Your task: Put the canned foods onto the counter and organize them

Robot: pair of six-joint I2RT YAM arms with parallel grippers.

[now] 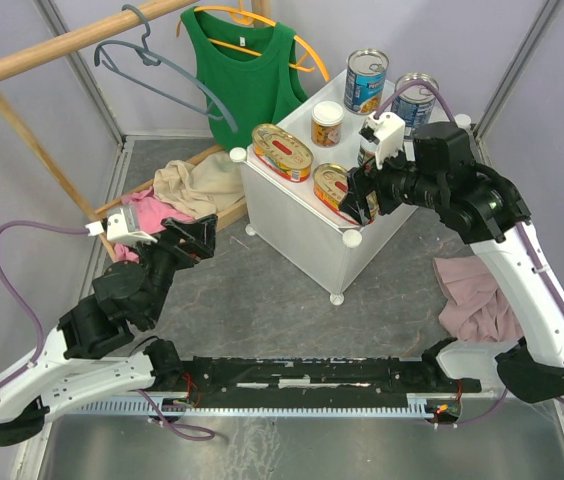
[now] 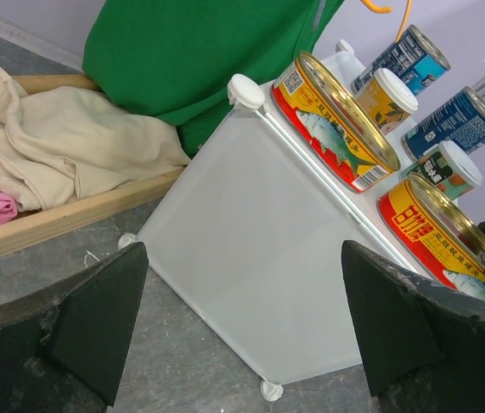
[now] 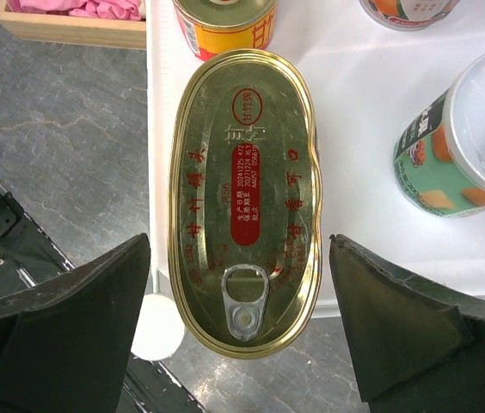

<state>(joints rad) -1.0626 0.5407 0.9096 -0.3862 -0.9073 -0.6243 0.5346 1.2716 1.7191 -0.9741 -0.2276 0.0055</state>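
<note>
On the cabinet's tabletop (image 3: 371, 112), six cans (image 1: 366, 80).
Right gripper (image 3: 238, 249) spread over an oval gold tin (image 3: 242, 172), apparently not touching; left gripper (image 2: 244, 258) spread.

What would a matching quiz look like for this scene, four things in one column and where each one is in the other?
1 green tank top
2 pink cloth
3 oval gold tin
4 tall blue-labelled cans

A in the wooden tray
B below the right gripper
C on the orange hanger
D at the counter's far edge

Pairs: 1-C, 2-A, 3-B, 4-D
</note>
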